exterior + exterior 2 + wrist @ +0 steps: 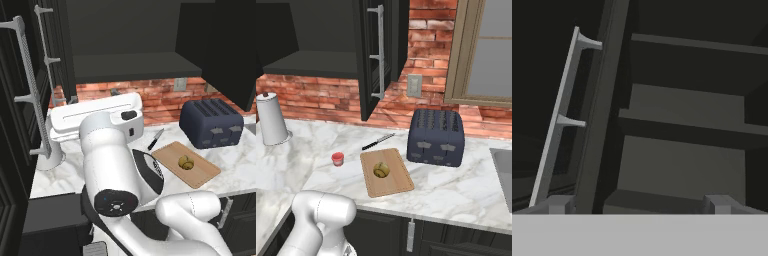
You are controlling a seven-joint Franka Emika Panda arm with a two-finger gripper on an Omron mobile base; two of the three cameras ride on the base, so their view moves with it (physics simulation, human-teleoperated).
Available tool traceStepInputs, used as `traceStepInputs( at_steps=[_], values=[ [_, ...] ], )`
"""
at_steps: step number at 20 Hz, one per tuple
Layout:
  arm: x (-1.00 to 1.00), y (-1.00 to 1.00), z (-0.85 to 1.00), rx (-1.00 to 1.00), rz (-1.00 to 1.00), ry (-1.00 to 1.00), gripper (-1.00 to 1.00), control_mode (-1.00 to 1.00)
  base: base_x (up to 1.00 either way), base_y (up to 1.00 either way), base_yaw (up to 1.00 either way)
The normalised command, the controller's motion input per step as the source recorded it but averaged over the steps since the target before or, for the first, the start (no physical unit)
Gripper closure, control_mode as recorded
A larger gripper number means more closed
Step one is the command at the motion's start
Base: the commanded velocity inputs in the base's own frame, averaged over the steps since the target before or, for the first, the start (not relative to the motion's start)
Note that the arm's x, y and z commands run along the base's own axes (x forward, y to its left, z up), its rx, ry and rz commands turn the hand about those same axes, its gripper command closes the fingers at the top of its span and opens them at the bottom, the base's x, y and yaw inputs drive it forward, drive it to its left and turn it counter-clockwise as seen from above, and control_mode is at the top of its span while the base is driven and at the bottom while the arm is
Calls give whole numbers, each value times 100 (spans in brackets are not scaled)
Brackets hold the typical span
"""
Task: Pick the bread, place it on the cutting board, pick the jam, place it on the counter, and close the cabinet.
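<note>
The bread (381, 169) rests on the cutting board (397, 186), also seen as bread (186, 162) on the board (205, 172). The red jam (337, 159) stands on the marble counter (456, 192), left of the board. The black cabinet (130, 65) is open, its door (370, 60) swung out with a silver handle (379, 52). My gripper (638, 205) is open and holds nothing. It faces the cabinet's shelves (687, 130), with a door edge and its handle (558, 117) to the left.
A dark toaster (436, 137) stands right of the board and a knife (378, 141) lies behind it. A paper towel roll (272, 120) is at the far left, a sink (503, 167) at the right edge. The left cabinet door (30, 85) juts out.
</note>
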Motion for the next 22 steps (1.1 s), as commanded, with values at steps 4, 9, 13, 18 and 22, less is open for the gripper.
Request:
traceStepInputs(
  at_steps=[4,9,13,18,22],
  values=[
    [8,12,0,0,3,0,-100,-100,0,0,0],
    [0,25,0,0,5,0,-100,-100,0,0,0],
    [0,24,0,0,6,0,-100,-100,0,0,0],
    [0,21,0,0,5,0,-100,-100,0,0,0],
    [0,18,0,0,3,0,-100,-100,0,0,0]
  ],
)
